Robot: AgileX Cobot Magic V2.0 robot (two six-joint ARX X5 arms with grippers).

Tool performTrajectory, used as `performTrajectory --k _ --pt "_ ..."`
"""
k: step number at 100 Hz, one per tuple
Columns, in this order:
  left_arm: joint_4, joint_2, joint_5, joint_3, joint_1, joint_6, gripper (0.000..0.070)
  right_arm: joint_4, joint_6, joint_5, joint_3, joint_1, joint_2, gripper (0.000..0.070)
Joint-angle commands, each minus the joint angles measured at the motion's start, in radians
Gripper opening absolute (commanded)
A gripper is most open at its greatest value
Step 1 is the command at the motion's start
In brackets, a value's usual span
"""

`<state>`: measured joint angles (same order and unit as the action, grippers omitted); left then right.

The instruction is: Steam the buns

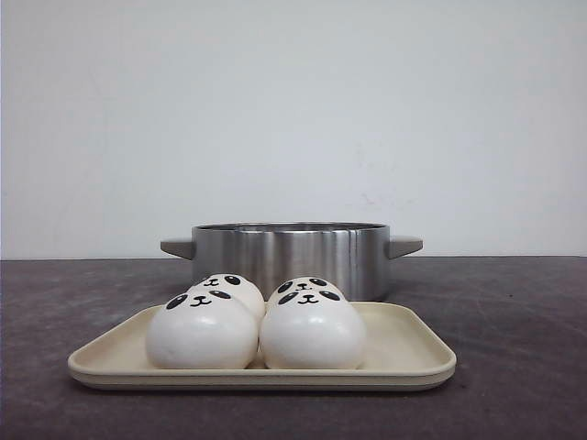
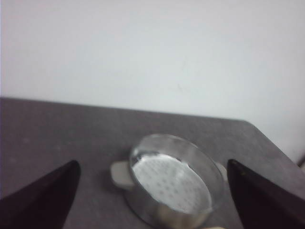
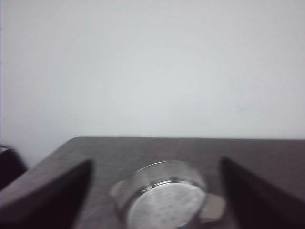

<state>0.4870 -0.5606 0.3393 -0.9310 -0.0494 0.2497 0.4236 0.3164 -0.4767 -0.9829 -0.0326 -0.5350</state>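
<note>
Here, four white panda-faced buns [image 1: 252, 323] cluster on a beige rectangular tray [image 1: 413, 353] upon the dark counter [image 1: 514, 312]; directly behind stands a steel handled steamer pot [image 1: 292, 252]. Left tool [image 2: 152, 200] and right tool [image 3: 155, 198] hang spread, empty.

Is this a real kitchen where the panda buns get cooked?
Probably not: it looks like a test bench. Only a dark table, a bare white wall, a steamer pot and a tray of buns.
</note>
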Motion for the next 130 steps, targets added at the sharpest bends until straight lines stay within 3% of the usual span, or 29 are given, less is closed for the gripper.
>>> performTrajectory --k 1,24,44,64,88,97,109,130 --pt "0.004 0.003 0.004 -0.011 -0.021 -0.013 0.0622 -0.023 0.026 -0.008 -0.008 -0.005 -0.029 0.07" --pt "0.098 0.003 0.029 -0.011 -0.104 -0.014 0.0622 -0.126 0.084 -0.001 -0.021 -0.133 -0.179 0.0699" --pt "0.123 0.003 0.029 -0.011 -0.156 -0.014 0.0629 -0.076 0.084 0.182 -0.087 -0.435 -0.392 0.0698" --pt "0.122 0.003 0.028 -0.011 -0.207 -0.014 0.0629 0.132 0.092 0.365 -0.208 -0.672 -0.683 0.0698" --pt "0.126 0.006 0.028 -0.011 -0.256 -0.013 0.0629 0.313 0.129 0.372 -0.306 -0.723 -0.98 0.0697" --pt "0.126 0.007 0.028 -0.011 -0.271 -0.013 0.0629 0.314 0.13 0.373 -0.306 -0.722 -1.057 0.0667" --pt "0.126 0.006 0.027 -0.011 -0.287 -0.013 0.0629 0.295 0.129 0.381 -0.306 -0.708 -1.139 0.0532" --pt "0.126 0.006 0.024 -0.011 -0.307 -0.013 0.0628 0.225 0.146 0.422 -0.306 -0.677 -1.241 0.053"
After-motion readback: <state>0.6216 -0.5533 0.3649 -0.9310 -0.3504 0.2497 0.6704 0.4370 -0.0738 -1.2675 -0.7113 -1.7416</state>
